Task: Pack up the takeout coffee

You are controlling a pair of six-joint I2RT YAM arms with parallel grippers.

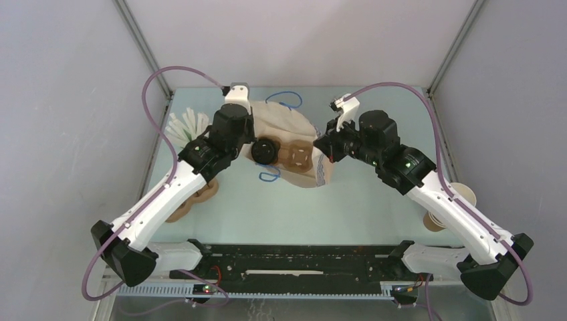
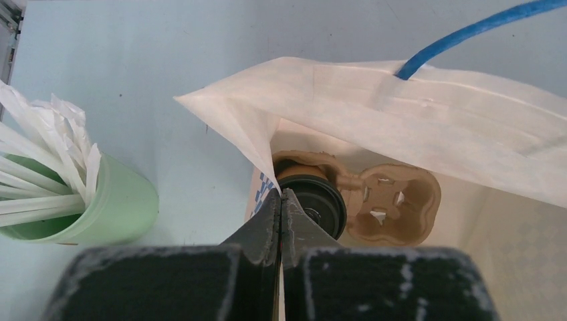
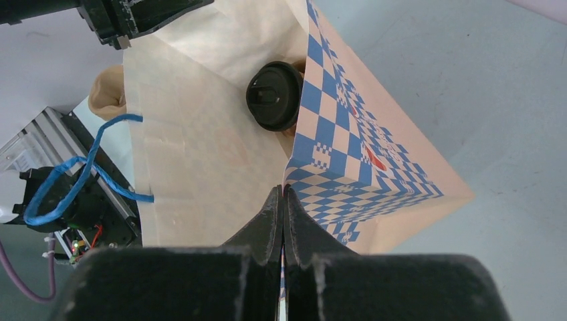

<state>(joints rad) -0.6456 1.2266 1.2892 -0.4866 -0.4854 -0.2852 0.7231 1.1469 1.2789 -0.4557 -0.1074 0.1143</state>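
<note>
The left tool and the right tool are each pinching the rim of the checkered paper bag. The takeout coffee is sitting in a cardboard carrier just beyond the tools.

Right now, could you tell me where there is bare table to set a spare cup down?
Bare table lies between the paper bag and the arms' base rail, and in the far right corner. The left is crowded: stick cup, cardboard carriers.

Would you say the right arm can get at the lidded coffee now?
Probably not yet: the right gripper is shut on the rim of the checkered bag. The takeout coffee sits uncovered inside, so letting go should free the way.
</note>
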